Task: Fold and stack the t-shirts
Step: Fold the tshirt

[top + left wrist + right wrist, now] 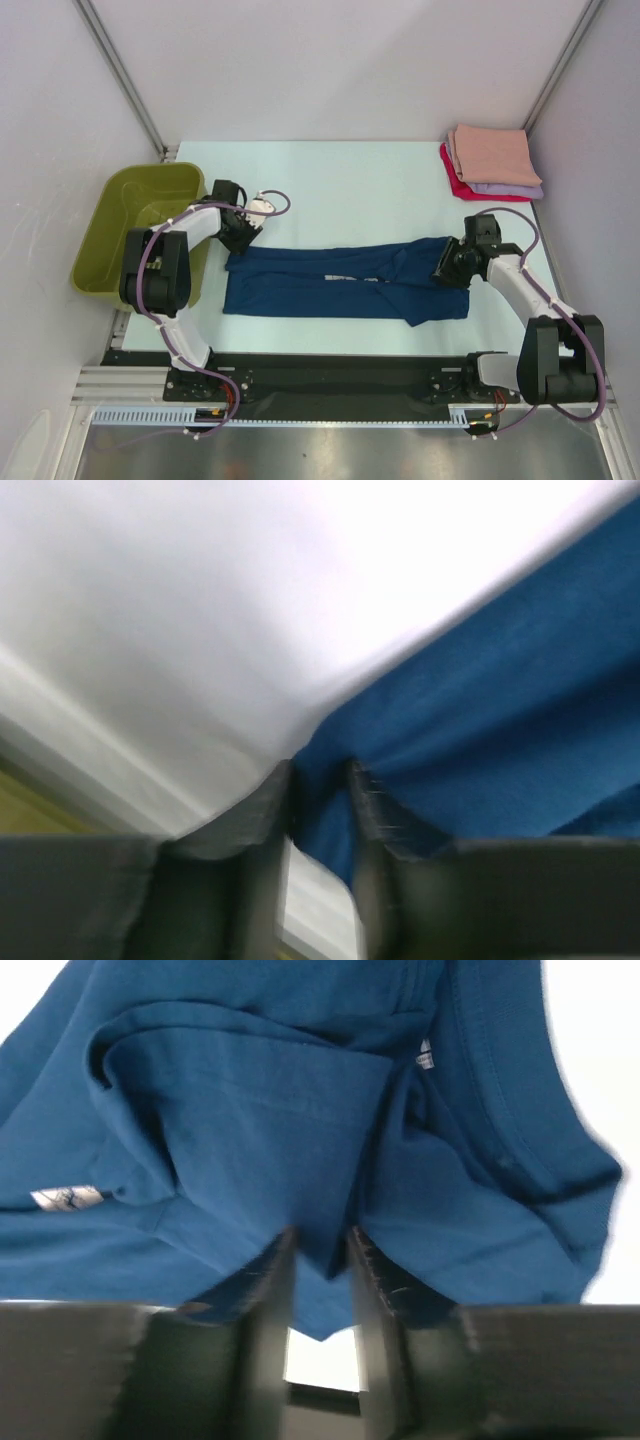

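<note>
1. We see the navy t-shirt (330,285) lying on the table (350,190), near the middle and closer to the front edge. It is folded lengthwise into 1 long strip running left to right.
2. The strip's right end is thicker, and 1 flap sticks out toward the front edge.
3. The left gripper (240,244) is at the strip's far-left corner. In the left wrist view its 2 fingers (262,815) stand close together with navy cloth filling the gap, so we call it clamped on the navy t-shirt.
4. That view is blurred. We make out only the cloth edge, white tabletop beyond it and a bit of the olive-green basket.
5. The right gripper (446,268) is at the strip's right end, about midway between its far and near edges. In the right wrist view a folded point of cloth hangs between its 2 fingers (268,1285), touching both, so it too is clamped on the navy t-shirt.
6. A small white label (65,1197) shows on the cloth at the left of that view.
7. 3 folded shirts are stacked in the far right corner: peach t-shirt (492,155) on top, lavender t-shirt (512,188) under it, red t-shirt (456,182) at the bottom. The stack is well apart from the navy one.
8. The olive-green basket (150,195) sits tilted at the table's left edge, just beside the left arm. We can't see any cloth in it.
</note>
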